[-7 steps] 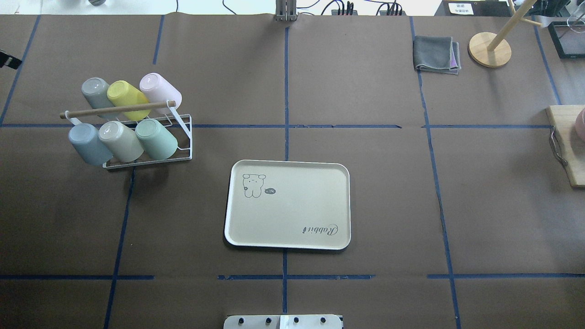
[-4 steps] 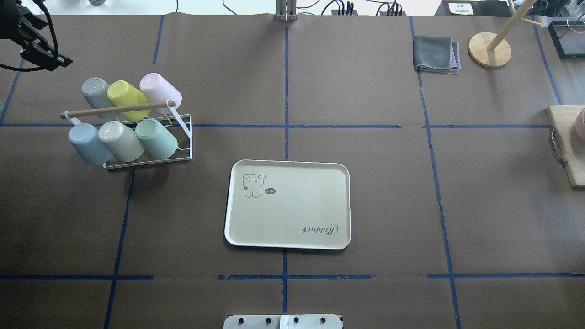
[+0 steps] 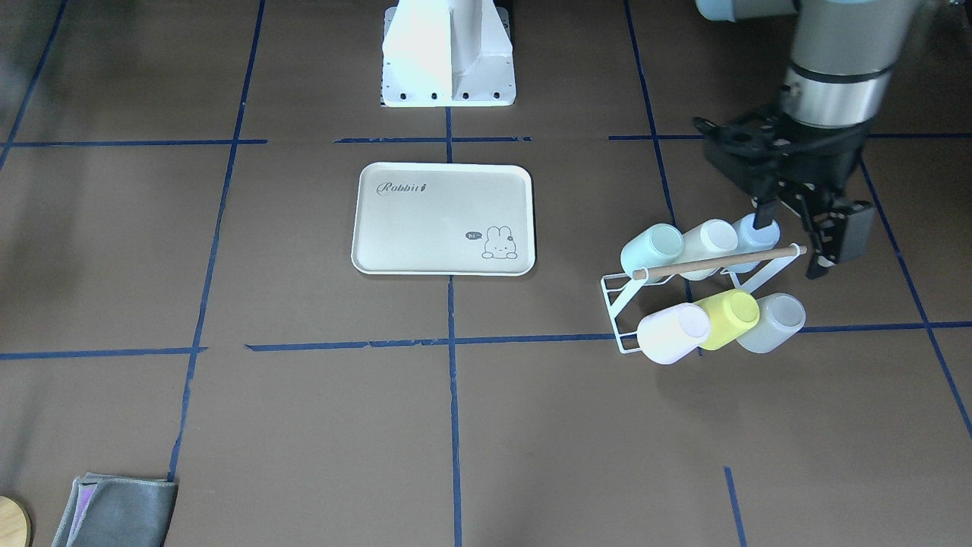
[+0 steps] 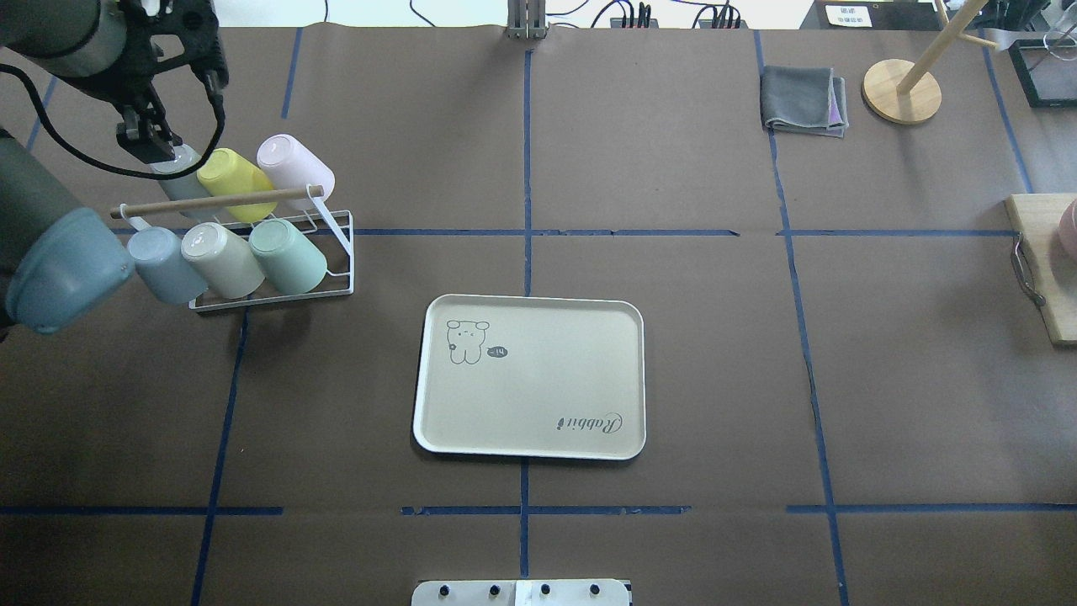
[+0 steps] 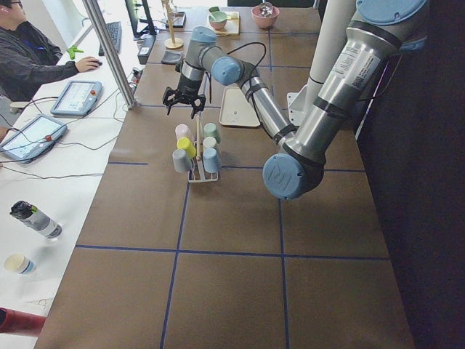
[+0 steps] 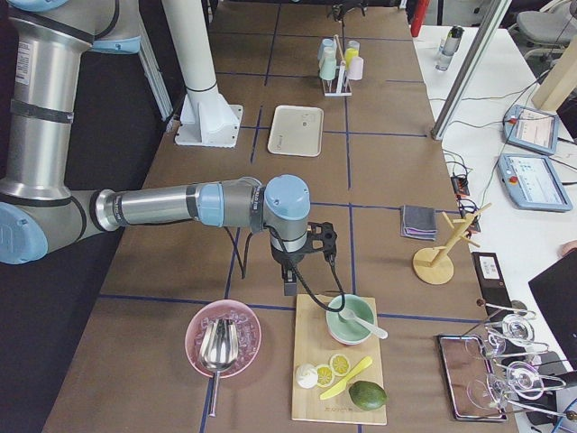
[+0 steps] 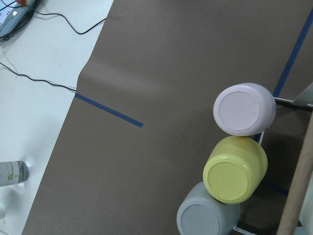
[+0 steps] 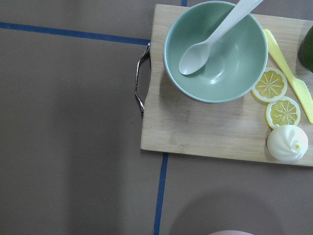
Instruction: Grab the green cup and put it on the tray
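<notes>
The green cup lies tilted, bottom up, at the right end of the near row of a white wire rack. It also shows in the front view and the left view. The cream tray lies flat mid-table, nothing on it, also in the front view. My left gripper is open and empty. It hovers over the rack's far row, above the grey cup, apart from the green cup; it also shows in the front view. My right gripper shows only in the right view, near the cutting board; it is open.
The rack also holds blue, cream, yellow and pink cups under a wooden handle bar. A grey cloth and a wooden stand sit far right. A cutting board carries a green bowl.
My left arm has come in from the upper left corner and moved right, so the open gripper now hangs over the rack's far row. Cups and tray have not moved.
</notes>
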